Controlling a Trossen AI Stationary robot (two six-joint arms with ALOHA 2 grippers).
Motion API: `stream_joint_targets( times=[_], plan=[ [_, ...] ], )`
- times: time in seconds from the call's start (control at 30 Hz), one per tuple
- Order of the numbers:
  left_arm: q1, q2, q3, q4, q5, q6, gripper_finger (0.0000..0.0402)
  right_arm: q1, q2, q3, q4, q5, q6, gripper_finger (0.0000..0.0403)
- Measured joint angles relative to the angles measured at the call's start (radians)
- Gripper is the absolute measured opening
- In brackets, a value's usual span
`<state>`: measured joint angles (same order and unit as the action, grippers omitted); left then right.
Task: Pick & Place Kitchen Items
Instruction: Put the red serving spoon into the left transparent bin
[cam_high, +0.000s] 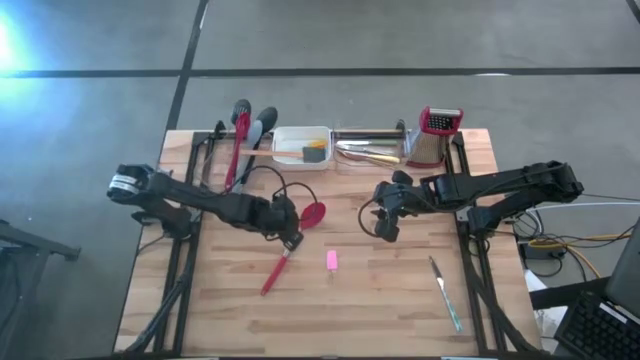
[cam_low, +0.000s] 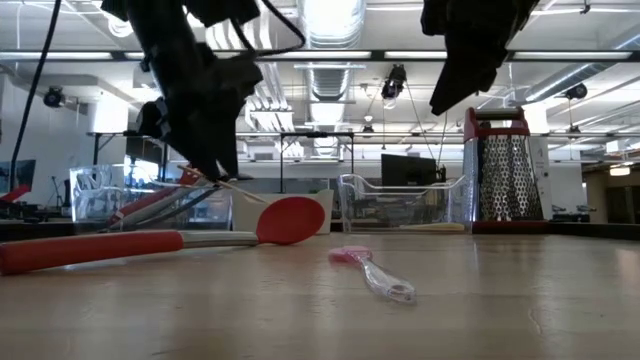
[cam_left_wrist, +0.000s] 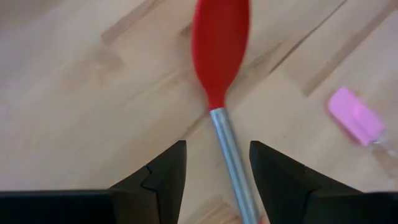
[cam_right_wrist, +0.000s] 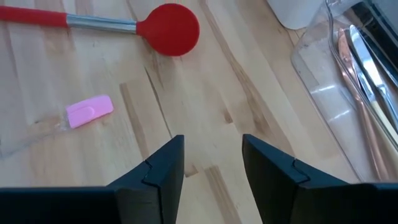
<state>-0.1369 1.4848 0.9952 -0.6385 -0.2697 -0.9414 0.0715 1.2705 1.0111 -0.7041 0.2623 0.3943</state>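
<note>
A red spoon (cam_high: 290, 250) with a metal shaft lies flat on the wooden table, its bowl (cam_high: 313, 213) toward the far right. My left gripper (cam_left_wrist: 217, 149) hovers open over it, one finger on each side of the shaft (cam_left_wrist: 231, 155) just behind the bowl, touching nothing. A small pink spatula (cam_high: 331, 260) with a clear handle lies on the table to the right of the spoon. A thin knife (cam_high: 445, 293) lies near the front right. My right gripper (cam_right_wrist: 211, 165) hangs open over bare wood at the centre right (cam_high: 385, 228).
Along the far edge stand a white tray (cam_high: 290, 133) with brushes, a clear tray (cam_high: 370, 150) with cutlery and a red-topped metal grater (cam_high: 437, 135). Red and dark long-handled utensils (cam_high: 245, 140) lie at the far left. Bare wood shows at the front middle.
</note>
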Motion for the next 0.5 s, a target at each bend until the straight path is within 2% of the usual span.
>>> stream_joint_targets(
  times=[0.17, 0.33, 0.5],
  plan=[
    [-0.002, 0.024, -0.031, 0.035, 0.031, -0.033, 0.0181, 0.0, 0.0, 0.0, 0.006, 0.0, 0.0, 0.0154],
    [-0.019, 0.056, -0.069, 0.126, 0.123, -0.082, 0.0181, 0.0, 0.0, 0.0, 0.008, 0.0, 0.0, 0.0147],
    [-0.045, 0.099, -0.076, 0.128, 0.151, -0.115, 0.0181, 0.0, 0.0, 0.0, 0.008, 0.0, 0.0, 0.0144]
  ],
)
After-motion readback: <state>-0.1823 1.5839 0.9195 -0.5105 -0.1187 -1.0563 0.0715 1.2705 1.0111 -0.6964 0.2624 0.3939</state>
